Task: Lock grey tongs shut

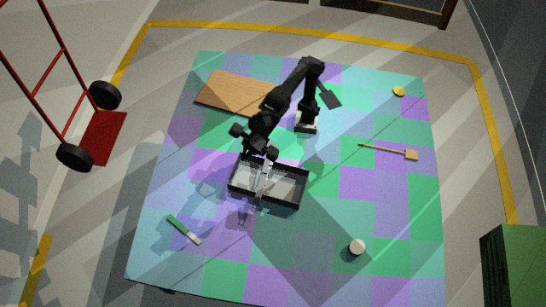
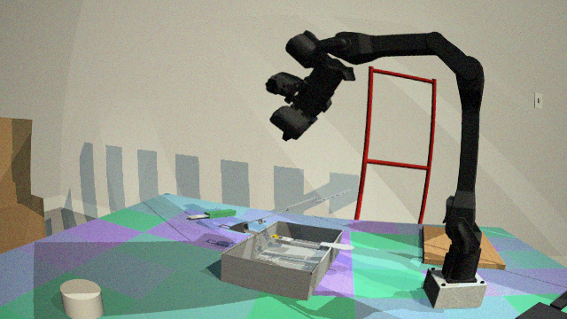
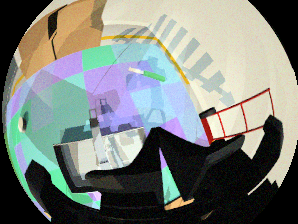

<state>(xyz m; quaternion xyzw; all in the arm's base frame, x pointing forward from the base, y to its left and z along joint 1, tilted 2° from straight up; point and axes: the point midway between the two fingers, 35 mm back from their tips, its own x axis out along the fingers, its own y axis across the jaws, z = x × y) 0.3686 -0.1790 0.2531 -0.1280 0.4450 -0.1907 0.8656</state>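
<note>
The grey tongs [image 1: 258,188] [image 2: 337,246] lie open across the roasting tin [image 1: 281,203] [image 2: 261,276] [image 3: 66,165]. One arm rests over the tin's rim and the other slants up above it. Which end holds the tips is hard to tell. The wooden board [image 1: 239,91] lies flat to the left of the arm's base in the top view, with nothing seen on it. My gripper [image 1: 252,150] [image 2: 291,98] [image 3: 156,131] is shut and empty, high above the tin and tongs and tilted downward. Its fingers and body hide part of the tin in the wrist view.
A green-handled tool [image 1: 178,226] [image 2: 221,213] [image 3: 152,75] lies beyond the tin. A cream cylinder [image 1: 357,246] [image 2: 81,299] stands to the tin's right in the top view. A wooden tool [image 1: 411,154], a yellow disc [image 1: 398,90] and a dark tool [image 1: 330,99] lie farther off.
</note>
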